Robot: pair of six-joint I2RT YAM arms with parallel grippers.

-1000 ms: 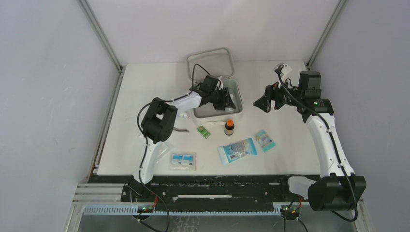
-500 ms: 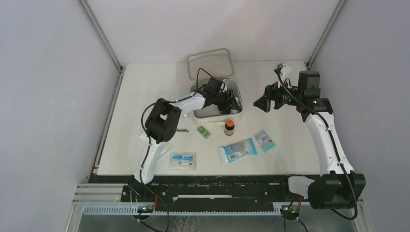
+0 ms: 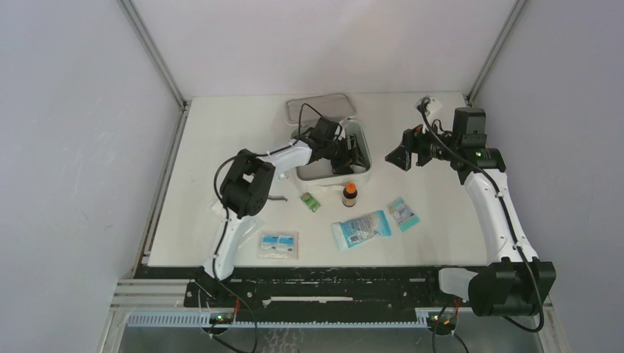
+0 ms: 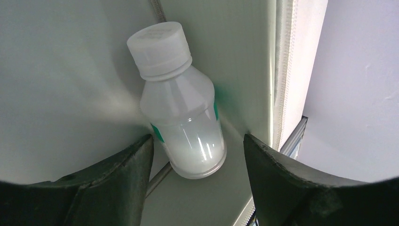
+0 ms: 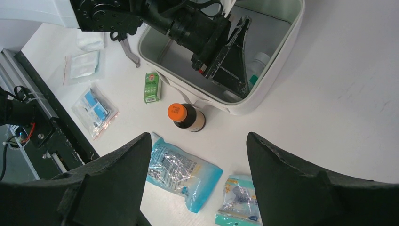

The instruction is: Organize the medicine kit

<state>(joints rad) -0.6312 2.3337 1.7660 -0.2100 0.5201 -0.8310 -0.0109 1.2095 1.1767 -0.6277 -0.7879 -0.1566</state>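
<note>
Overhead view: the medicine kit [image 3: 316, 174], a large white square soft case with rounded corners, sits at the upper centre of the table [image 3: 221, 147]. Its hinged zip lid [image 3: 321, 109] is folded back flat toward the top of the frame. Your left end effector [image 3: 353, 156] is already inside the open case, near its right-hand wall. Your right end effector [image 3: 392, 157] hangs over bare table just to the right of the case, apart from it and pointing toward it. The left arm is therefore the nearer one, and the case is roughly square, so it has no real long axis. In the left wrist view, a small translucent white plastic bottle with a white screw cap [image 4: 181, 108] lies in the corner of the case against the wall. Its cap points to the upper left of that frame and its base points back between the two dark fingers. A strip of grey lining shows on each side of the bottle, so the left end effector is released and gripping nothing. I cannot tell whether a finger brushes the case floor. The right end effector is spread just as wide and holds nothing. Below the case in the overhead view, loose items wait on the table: a brown bottle with an orange cap [image 3: 349, 193], a small green box [image 3: 310, 201] and a large blue packet [image 3: 360, 229].
</note>
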